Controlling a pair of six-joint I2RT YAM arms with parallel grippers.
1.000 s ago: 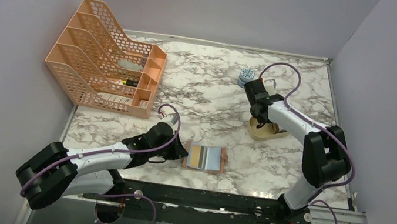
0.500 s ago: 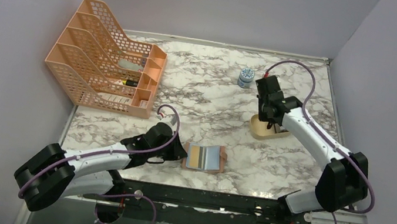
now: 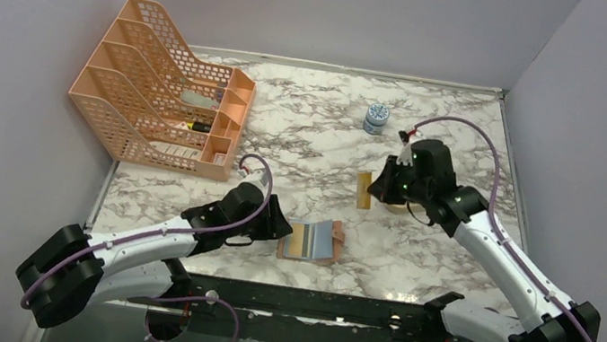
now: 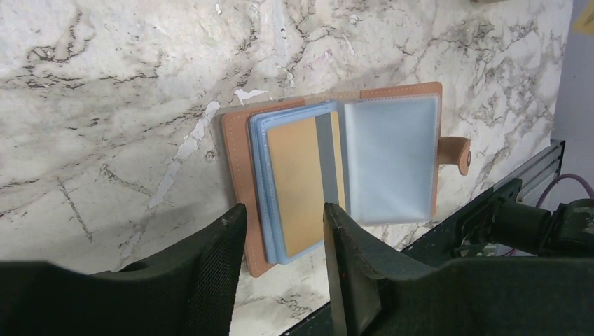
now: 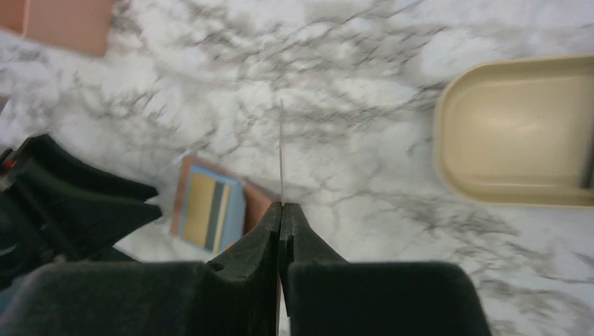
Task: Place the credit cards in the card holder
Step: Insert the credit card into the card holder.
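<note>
**Mostly plastic and leather on this bench**

The table (image 3: pixel 314 136) is a marble-look top, smooth with a slight sheen. The card holder (image 4: pixel 237 161) looks like matt tan leather with stitched edges and clear, glossy plastic sleeves (image 4: pixel 389 161). The gold credit card (image 4: pixel 298 182) inside looks flat and matt. The left gripper (image 4: pixel 283 210) is matt black plastic with a mesh-textured pad. The tray (image 5: pixel 518 126) is smooth beige plastic, and the file rack (image 3: pixel 155 104) is perforated orange plastic.

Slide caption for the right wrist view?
Right claw pinching a card edge-on above marble table, open card holder lower left, beige tray right.

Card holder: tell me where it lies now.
In the top view the card holder lies open near the front edge of the table, just right of the left hand, with the right hand holding a gold card farther back.
</note>
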